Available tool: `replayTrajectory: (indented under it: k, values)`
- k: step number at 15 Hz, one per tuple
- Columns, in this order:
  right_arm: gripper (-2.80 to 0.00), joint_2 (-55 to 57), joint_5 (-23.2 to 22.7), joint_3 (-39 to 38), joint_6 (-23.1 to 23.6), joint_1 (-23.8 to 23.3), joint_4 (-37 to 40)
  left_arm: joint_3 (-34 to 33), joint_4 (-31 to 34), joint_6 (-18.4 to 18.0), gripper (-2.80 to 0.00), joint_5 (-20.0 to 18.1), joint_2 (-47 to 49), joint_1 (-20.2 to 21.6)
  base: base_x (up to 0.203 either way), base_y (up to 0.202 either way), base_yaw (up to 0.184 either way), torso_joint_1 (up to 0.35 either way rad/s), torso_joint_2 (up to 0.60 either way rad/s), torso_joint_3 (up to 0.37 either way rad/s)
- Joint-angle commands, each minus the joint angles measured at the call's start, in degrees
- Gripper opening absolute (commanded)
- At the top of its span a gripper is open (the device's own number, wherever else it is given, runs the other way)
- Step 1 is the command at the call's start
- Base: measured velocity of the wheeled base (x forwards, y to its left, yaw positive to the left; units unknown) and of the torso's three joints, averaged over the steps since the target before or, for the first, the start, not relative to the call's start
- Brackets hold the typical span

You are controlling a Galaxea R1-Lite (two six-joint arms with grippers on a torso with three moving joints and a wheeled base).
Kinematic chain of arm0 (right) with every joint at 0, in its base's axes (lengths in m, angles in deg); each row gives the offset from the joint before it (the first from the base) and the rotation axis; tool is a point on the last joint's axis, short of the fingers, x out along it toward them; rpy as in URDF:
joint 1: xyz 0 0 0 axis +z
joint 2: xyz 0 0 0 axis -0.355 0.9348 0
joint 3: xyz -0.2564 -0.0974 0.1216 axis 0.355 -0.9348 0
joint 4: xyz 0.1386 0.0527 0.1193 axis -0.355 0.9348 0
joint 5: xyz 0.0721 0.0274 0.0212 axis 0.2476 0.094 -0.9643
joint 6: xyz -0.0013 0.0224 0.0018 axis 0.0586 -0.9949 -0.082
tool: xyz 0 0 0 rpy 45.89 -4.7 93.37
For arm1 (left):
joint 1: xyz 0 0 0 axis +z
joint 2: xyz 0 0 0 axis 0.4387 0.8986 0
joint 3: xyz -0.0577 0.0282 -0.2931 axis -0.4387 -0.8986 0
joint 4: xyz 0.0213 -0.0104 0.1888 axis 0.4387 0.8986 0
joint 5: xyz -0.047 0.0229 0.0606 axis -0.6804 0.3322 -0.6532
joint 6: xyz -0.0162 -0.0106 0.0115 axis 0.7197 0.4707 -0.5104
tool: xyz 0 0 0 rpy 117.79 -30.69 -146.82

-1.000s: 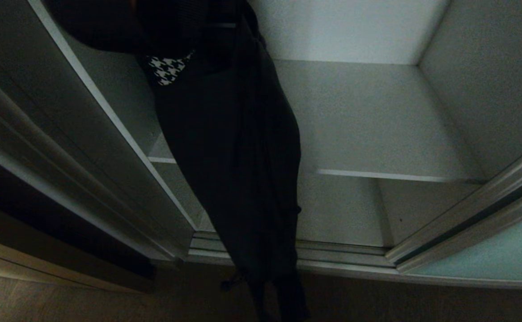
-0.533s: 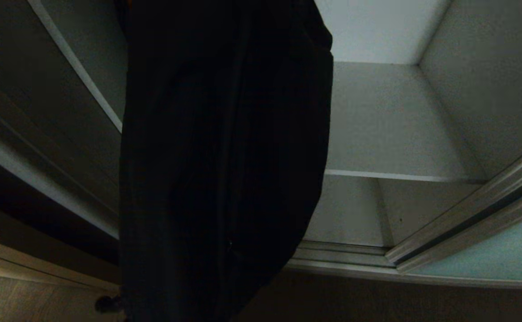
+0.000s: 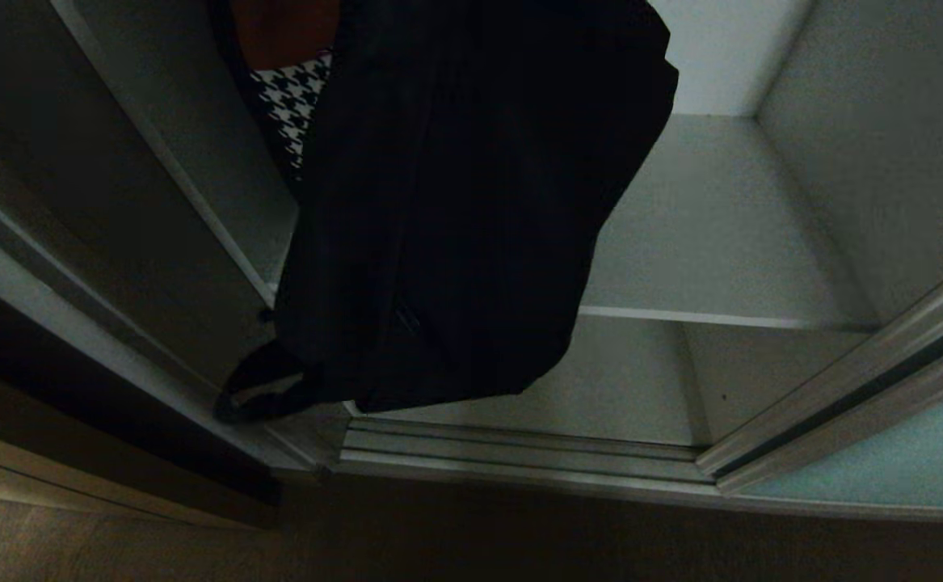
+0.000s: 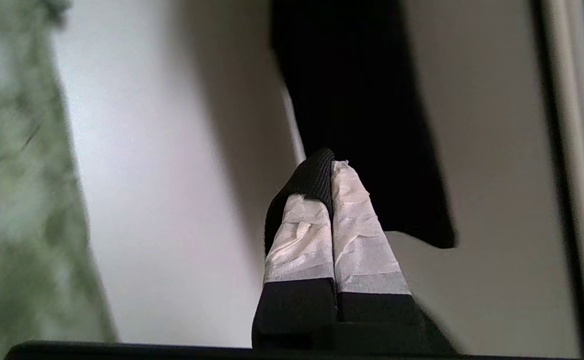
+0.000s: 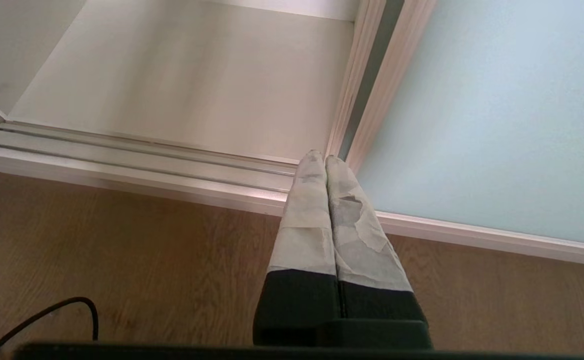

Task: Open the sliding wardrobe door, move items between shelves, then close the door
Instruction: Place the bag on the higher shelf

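The left claw (image 4: 324,162) was pinching the bag (image 3: 455,210) by a woven strap, fingers pressed together on it, and the bag hung before the open shelves (image 3: 705,234). It looked soft, floppy and likely to swing, so the strap seemed the best hold. The right claw (image 5: 320,159) hung pressed together, empty.

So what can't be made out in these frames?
- Head view: black bag hides the shelf's left part; its top is cut off.
- Left wrist view: left gripper pinches a black strap; background blurred.
- Right gripper: shut, parked over the floor.
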Motion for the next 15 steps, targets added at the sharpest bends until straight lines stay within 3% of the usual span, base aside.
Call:
replayTrajectory:
  k: [1,5,7,12,15]
  values:
    - [-2.8,0.0,0.0,0.0,0.0,0.0,0.0,0.0,-1.1,1.8,-2.8,-0.1,2.7,2.3,0.0,0.0,0.0,0.0,0.0,0.0]
    - [-2.8,0.0,0.0,0.0,0.0,0.0,0.0,0.1,-1.2,6.8,-2.8,2.4,8.5,5.0,0.0,0.0,0.0,0.0,0.0,0.0]
    - [-2.8,0.0,0.0,0.0,0.0,0.0,0.0,0.2,-0.7,11.2,-2.8,4.1,9.3,5.1,0.0,0.0,0.0,0.0,0.0,0.0]
    - [-2.8,0.0,0.0,0.0,0.0,0.0,0.0,0.0,2.2,15.1,-2.8,4.1,3.3,4.9,0.0,0.0,0.0,0.0,0.0,0.0]
    - [-2.8,0.0,0.0,0.0,0.0,0.0,0.0,0.0,5.6,15.1,-2.8,2.4,-2.0,3.6,0.0,0.0,0.0,0.0,0.0,0.0]
